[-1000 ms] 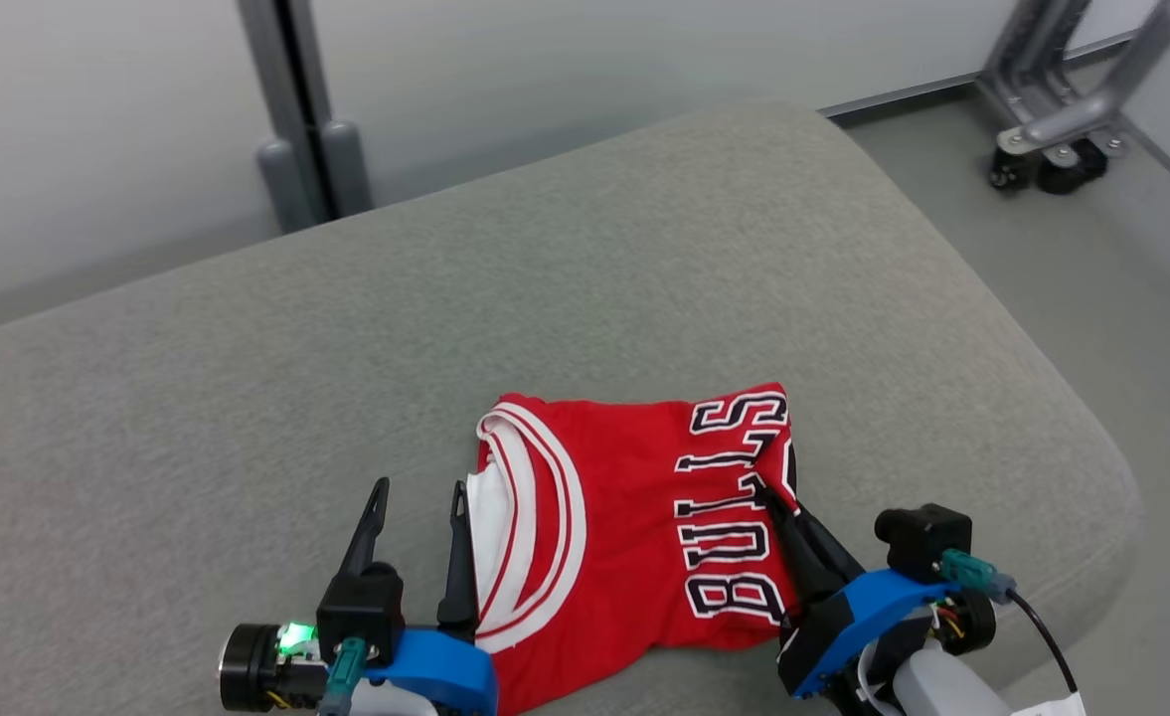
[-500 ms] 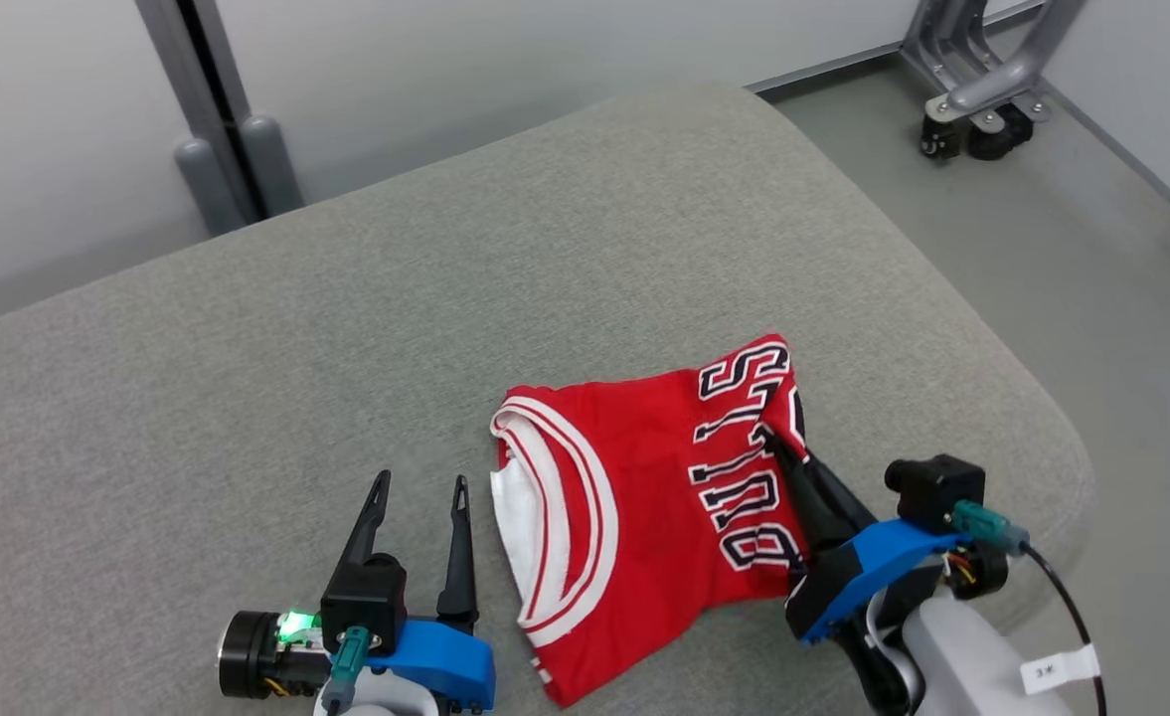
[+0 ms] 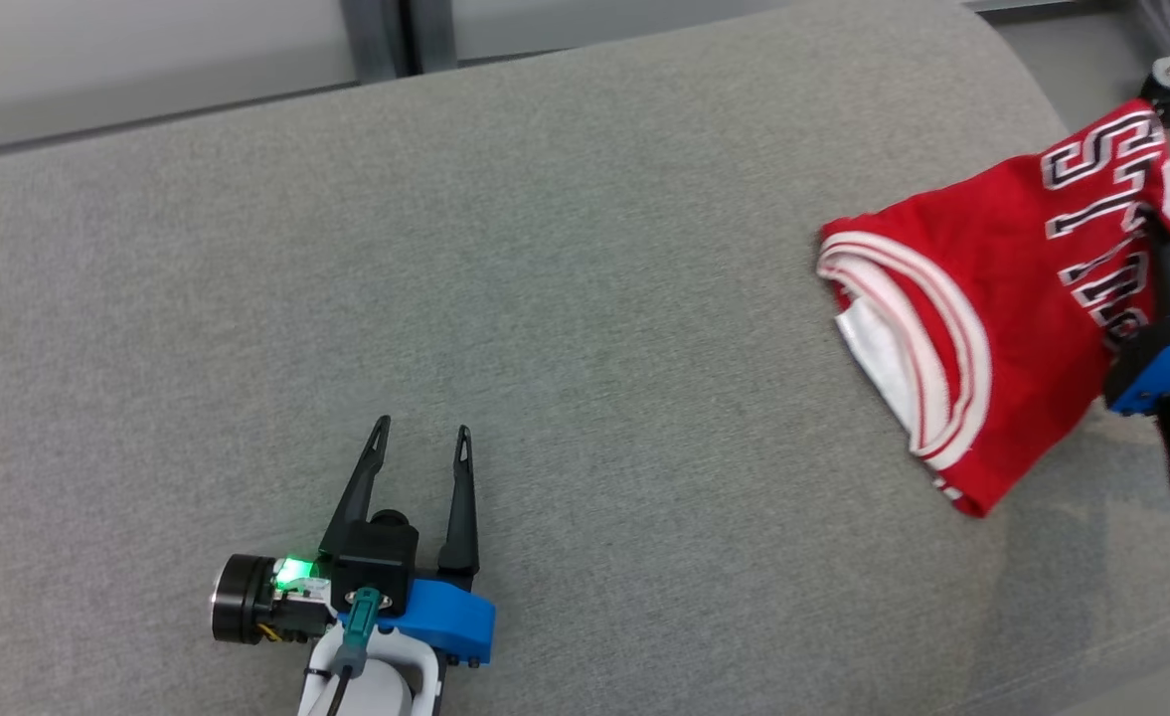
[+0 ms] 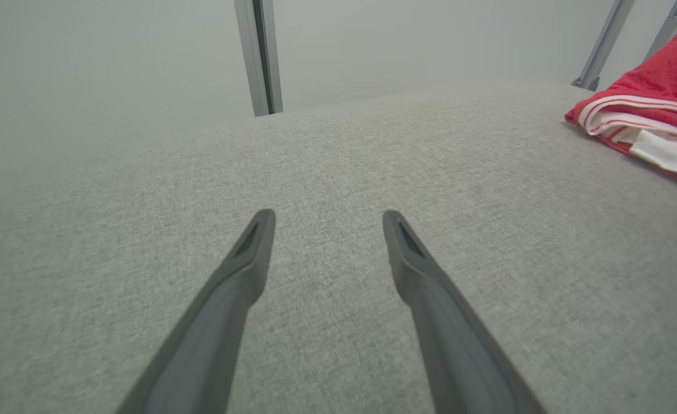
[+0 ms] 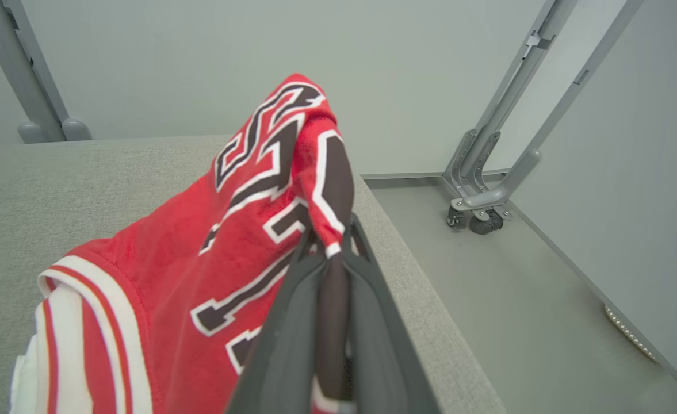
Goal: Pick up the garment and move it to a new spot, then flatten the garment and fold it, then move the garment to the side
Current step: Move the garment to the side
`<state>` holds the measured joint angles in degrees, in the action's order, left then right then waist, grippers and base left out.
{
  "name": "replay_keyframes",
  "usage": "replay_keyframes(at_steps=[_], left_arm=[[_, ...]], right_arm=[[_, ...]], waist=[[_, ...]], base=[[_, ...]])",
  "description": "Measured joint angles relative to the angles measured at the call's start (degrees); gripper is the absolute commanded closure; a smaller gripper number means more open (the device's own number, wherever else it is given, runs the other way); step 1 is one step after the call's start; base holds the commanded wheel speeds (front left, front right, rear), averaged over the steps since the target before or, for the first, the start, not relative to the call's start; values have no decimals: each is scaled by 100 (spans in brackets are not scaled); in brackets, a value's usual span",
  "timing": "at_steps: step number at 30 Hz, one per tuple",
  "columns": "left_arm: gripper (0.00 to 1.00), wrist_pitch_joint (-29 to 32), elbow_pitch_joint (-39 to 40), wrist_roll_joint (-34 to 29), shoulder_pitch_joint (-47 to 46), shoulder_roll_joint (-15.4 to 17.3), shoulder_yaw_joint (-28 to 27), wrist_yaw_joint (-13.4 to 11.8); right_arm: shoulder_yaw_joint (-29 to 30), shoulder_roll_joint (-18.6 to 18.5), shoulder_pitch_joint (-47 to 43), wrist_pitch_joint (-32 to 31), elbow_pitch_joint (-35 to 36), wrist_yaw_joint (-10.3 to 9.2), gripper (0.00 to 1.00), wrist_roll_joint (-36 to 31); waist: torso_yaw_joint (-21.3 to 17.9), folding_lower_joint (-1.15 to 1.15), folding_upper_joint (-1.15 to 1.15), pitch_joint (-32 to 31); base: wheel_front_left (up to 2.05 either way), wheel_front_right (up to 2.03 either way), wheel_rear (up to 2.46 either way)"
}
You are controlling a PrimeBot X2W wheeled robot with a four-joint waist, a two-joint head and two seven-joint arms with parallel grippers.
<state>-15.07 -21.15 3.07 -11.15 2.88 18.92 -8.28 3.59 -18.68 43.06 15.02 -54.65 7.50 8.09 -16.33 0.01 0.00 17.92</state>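
Head view: the red jersey hangs near the right edge of the grey cushion, well apart from the left gripper; the right gripper is clamped tight on the lettered side of the cloth; the striped trim faces left, and the lowest corner points down at the cushion, though whether it touches I cannot tell. The left gripper sits low over the near part of the cushion, jaws spread wide with nothing between them; bare grey fabric lies ahead of it and to both sides. In the right wrist view the pinched fold drapes off to the left; the cushion's rounded edge runs just beside the fingers; beyond it open floor reaches a wheeled metal frame by the wall. In the left wrist view the jersey shows at far right; a grey post stands behind the cushion's far edge.
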Motion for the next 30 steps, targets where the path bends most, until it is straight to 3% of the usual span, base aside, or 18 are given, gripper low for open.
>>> replay_keyframes(at_steps=[8,9,10,11,17,22,30], left_arm=[[0,-1,73,-129,-211,-10,-19,-16],[0,-2,81,-142,-219,-11,-16,-15],[0,-4,90,-155,-226,-18,-19,-18],[0,-10,97,-155,-233,-23,-18,-20],[0,-8,114,-103,-242,-9,-64,-86],[0,-8,188,-42,-197,-2,-226,-216],[0,-8,303,101,-42,0,-579,-353]], right_arm=[[1410,-423,280,0,-600,0,100,-1003],[1572,-463,280,-1,-679,0,77,-1169],[1782,-479,280,-1,-722,0,31,-1310],[1983,-480,277,-1,-714,-1,0,-1410],[2416,-143,246,0,-31,-1,0,-1984],[1633,448,161,1,992,0,0,-1326],[656,1039,-843,1,2286,-1,0,-495]], waist=[[469,0,1,495],[517,0,1,526],[559,0,0,548],[594,-1,0,563],[694,-1,0,459],[767,-1,1,255],[1021,-2,0,-224]], base=[[0,0,0],[0,0,0],[0,0,0],[0,0,0],[0,0,0],[0,0,0],[0,0,0]])
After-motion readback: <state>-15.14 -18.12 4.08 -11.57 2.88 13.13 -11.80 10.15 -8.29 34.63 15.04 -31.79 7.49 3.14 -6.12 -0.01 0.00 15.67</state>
